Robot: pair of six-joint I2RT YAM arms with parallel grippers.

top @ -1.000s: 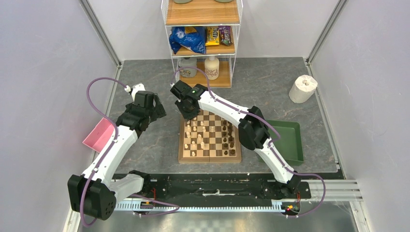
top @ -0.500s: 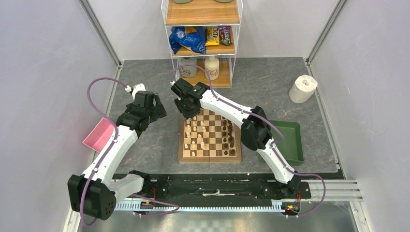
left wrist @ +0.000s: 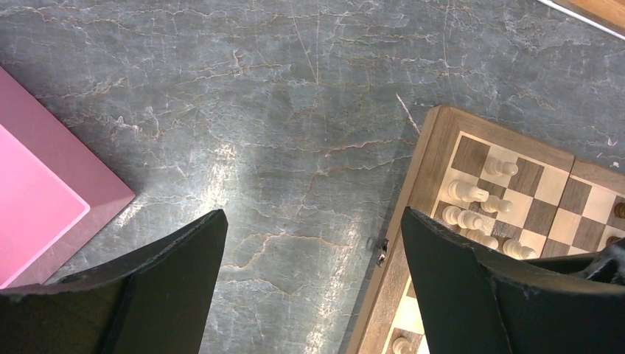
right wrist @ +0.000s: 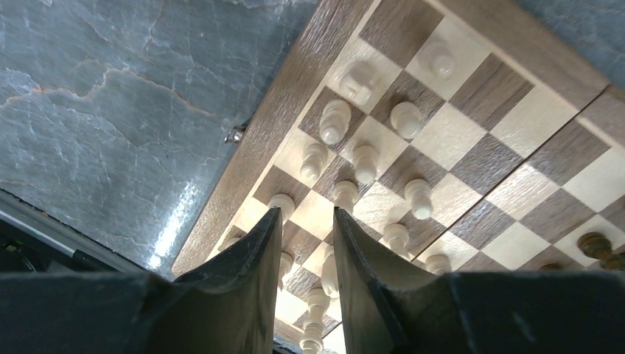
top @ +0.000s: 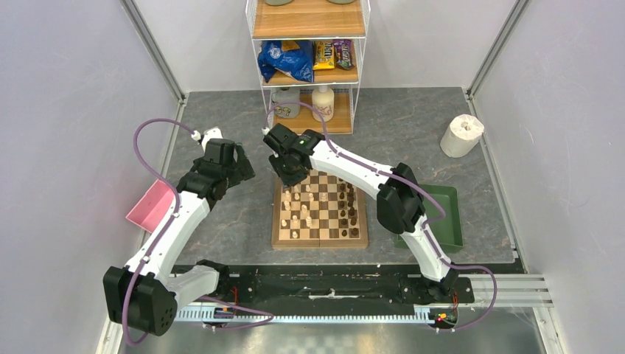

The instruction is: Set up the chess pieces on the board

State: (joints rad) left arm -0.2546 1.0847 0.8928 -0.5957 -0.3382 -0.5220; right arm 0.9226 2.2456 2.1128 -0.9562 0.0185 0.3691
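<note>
Mid-table, on the grey marbled tabletop [top: 228, 221]: a square wooden chessboard with light and dark checkered squares and a mid-brown border [top: 320, 243], lying flat just beyond the two arm bases.

On its squares, tiny turned wooden chess pieces: pale cream ones [top: 295, 215] crowded into the left columns, dark brown ones [top: 353, 217] down the right side. Closer, from the right wrist camera: cream pieces [right wrist: 335, 122] in uneven rows along the board's left edge, and a few dark pieces [right wrist: 593, 247] at the right margin of that view.

Right gripper [top: 289, 175]: over the far-left corner of the board, above the cream pieces. Black fingers [right wrist: 250, 265] only a narrow gap apart, clamping nothing. Through the gap, cream pieces standing on the board below.

Left gripper [top: 237, 168]: left of the board, over bare tabletop, well apart from the pieces. Black fingers [left wrist: 177, 287] spread wide, nothing between them. Under them grey stone, with the board's left border and its small metal latch [left wrist: 381, 247] just inside the right finger.

Left of that arm, a pink plastic tray [top: 151, 205] at the table's edge. Right of the board, a dark green plastic tray [top: 441, 214], partly behind the right arm. In the far-right corner, a white paper roll [top: 463, 135]. At the far edge, a white wire shelf with wooden boards [top: 309, 26].
</note>
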